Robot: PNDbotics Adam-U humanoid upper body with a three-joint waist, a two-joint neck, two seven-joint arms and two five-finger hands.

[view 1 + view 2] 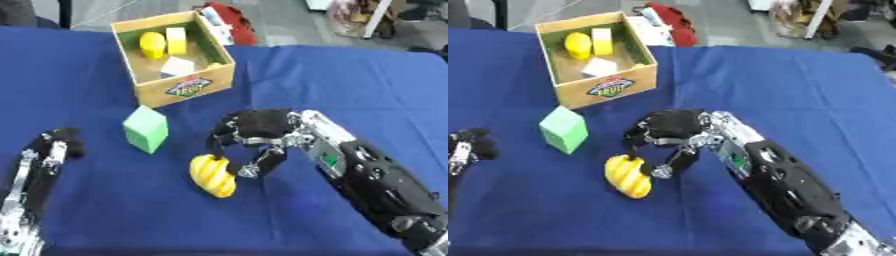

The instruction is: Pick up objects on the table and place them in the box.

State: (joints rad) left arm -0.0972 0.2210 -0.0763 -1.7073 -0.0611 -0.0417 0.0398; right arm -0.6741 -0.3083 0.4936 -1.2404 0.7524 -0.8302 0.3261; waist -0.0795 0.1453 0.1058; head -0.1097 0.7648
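A yellow ribbed fruit-shaped piece [213, 176] lies on the blue cloth near the front. My right hand [262, 131] arches over its upper end, with the fingers [215, 146] on its top and the thumb [252, 169] against its right side. A light green block [145, 129] stands to the left of that hand. Behind it is the wooden box [186, 87], which holds a yellow rounded piece [152, 44], a yellow block [177, 40] and a white block [178, 66]. My left hand [59, 141] rests idle at the lower left, fingers level.
The blue-covered table [341, 80] stretches wide to the right of the box. A red bag [229, 19] and other clutter lie on the floor beyond the far edge.
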